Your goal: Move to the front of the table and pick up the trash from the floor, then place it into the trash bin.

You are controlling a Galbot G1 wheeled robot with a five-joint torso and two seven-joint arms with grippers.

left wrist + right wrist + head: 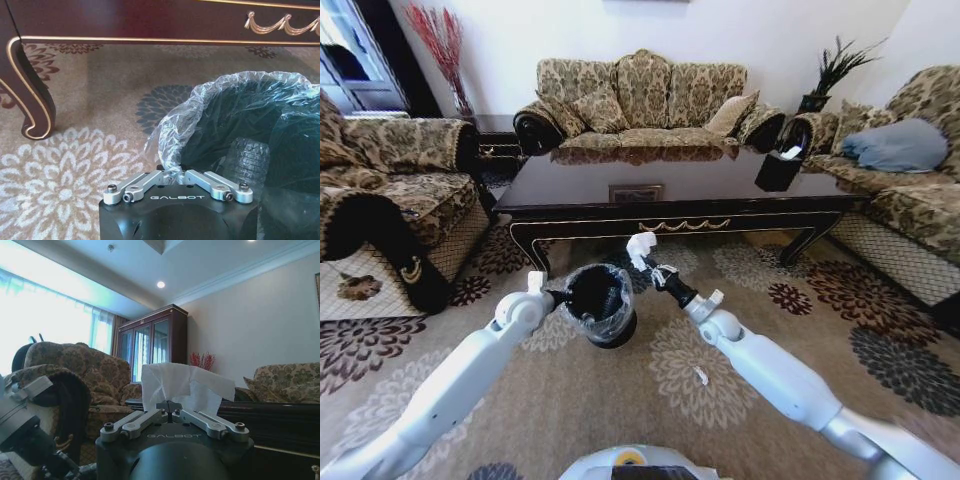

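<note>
Here both arms reach forward, low over the beige flower-medallion carpet floor point(620, 400), in front of the long glossy dark wood table point(680, 205) with gold scroll trim. Left pincer point(552, 292) is clamped on the plastic-lined rim of the one small black round trash bin point(600, 305), just off the table's front edge. Right pincer point(642, 248) is angled upward to the right of the bin, pinching one crumpled white paper scrap point(185, 385). One white sliver point(700, 376) lies on the carpet near the right arm.
</note>
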